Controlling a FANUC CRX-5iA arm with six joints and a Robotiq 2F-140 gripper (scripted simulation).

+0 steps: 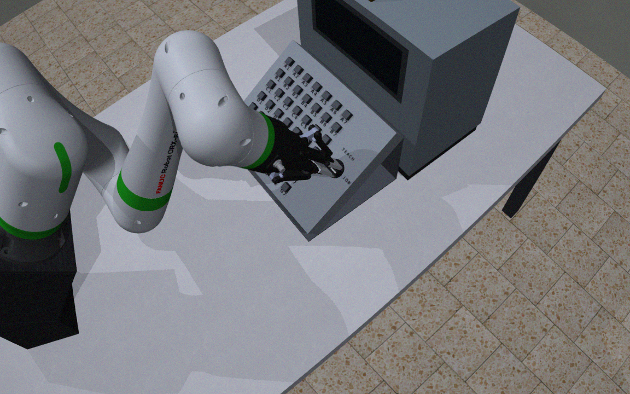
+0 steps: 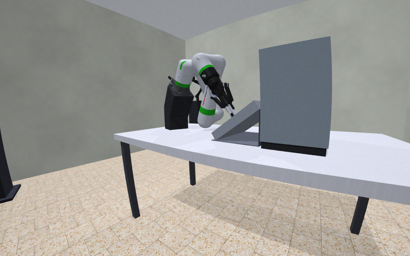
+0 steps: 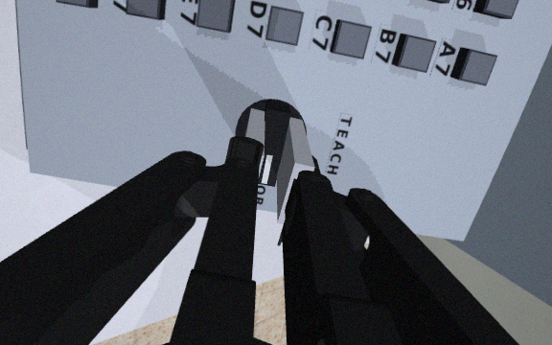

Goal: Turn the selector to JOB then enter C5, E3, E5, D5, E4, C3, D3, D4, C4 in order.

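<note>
The grey machine's sloped keypad (image 1: 307, 127) carries rows of dark square keys with printed names; none is lit. The selector knob (image 1: 335, 169) sits at the panel's lower right between the labels TEACH (image 1: 348, 154) and JOB (image 1: 347, 180). My gripper (image 1: 327, 166) is shut on the selector knob. In the wrist view the knob's raised grey bar (image 3: 276, 144) lies between my fingertips; its white mark points toward the JOB label, which the left finger half hides. TEACH (image 3: 338, 144) reads to the right. Keys D7 (image 3: 283, 25), C7 (image 3: 350, 38), B7 (image 3: 415, 53) and A7 (image 3: 477, 67) show above.
The machine's box with a dark screen (image 1: 356, 46) rises behind the keypad. The arm's black base (image 1: 18, 284) stands at the table's left end. In the exterior view the arm (image 2: 211, 92) reaches down onto the sloped panel (image 2: 238, 122).
</note>
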